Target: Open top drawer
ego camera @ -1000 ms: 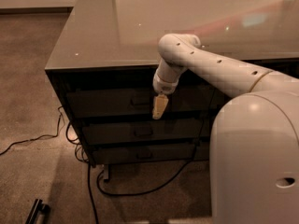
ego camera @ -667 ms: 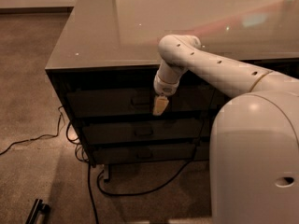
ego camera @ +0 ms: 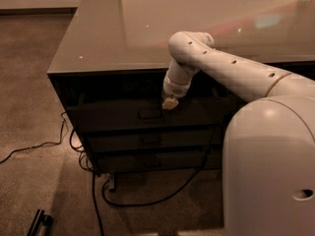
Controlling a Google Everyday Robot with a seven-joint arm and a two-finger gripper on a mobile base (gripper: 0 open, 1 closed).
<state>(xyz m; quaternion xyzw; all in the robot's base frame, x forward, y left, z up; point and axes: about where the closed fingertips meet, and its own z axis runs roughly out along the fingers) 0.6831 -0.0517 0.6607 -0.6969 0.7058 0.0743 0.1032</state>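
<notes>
The top drawer [ego camera: 108, 118] is the uppermost dark front under the glossy desk top [ego camera: 113, 38], with a small rectangular pull [ego camera: 150, 115] at its centre. My gripper [ego camera: 170, 103] hangs from the white arm [ego camera: 221, 68] just above and to the right of that pull, close to the drawer's upper edge. Its beige tip points down. I cannot tell whether it touches the front. A little of the dark interior of the drawer shows.
Two shallower matching drawers [ego camera: 147, 139] sit below. Black cables [ego camera: 147, 200] trail over the carpet under and left of the desk. A dark bar [ego camera: 39, 222] lies at the bottom left. My white body [ego camera: 270, 171] fills the lower right.
My gripper has closed most of the way. The drawer front has moved out a little.
</notes>
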